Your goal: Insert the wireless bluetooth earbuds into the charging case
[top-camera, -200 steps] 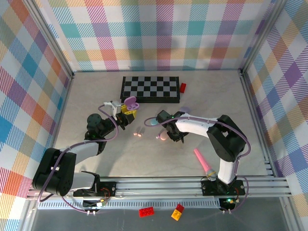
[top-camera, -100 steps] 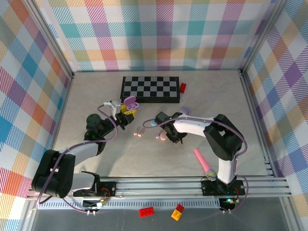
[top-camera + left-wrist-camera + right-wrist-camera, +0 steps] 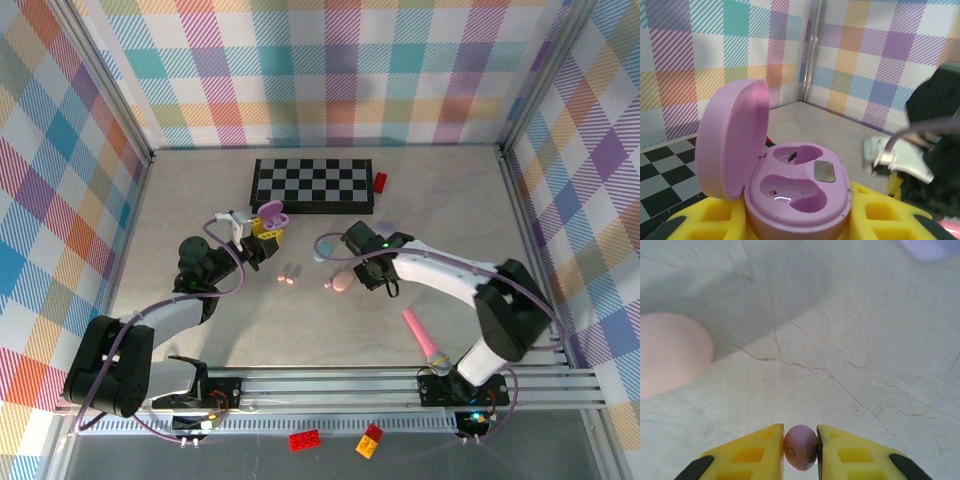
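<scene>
Right fingers point(image 3: 757, 452) pinch a lilac earbud point(image 3: 800, 446) at bottom centre of the right wrist view, over the counter point(image 3: 850, 350). A pink oval case point(image 3: 670, 357) lies at the left edge.

Left fingers point(image 3: 880, 212) clamp the open charging case point(image 3: 795, 187) in the lower middle of the left wrist view. Its lid point(image 3: 732, 137) is tilted up at left, two wells facing up.

Top view: two more buds point(image 3: 288, 273) lie on the counter at centre frame, between the arms.
</scene>
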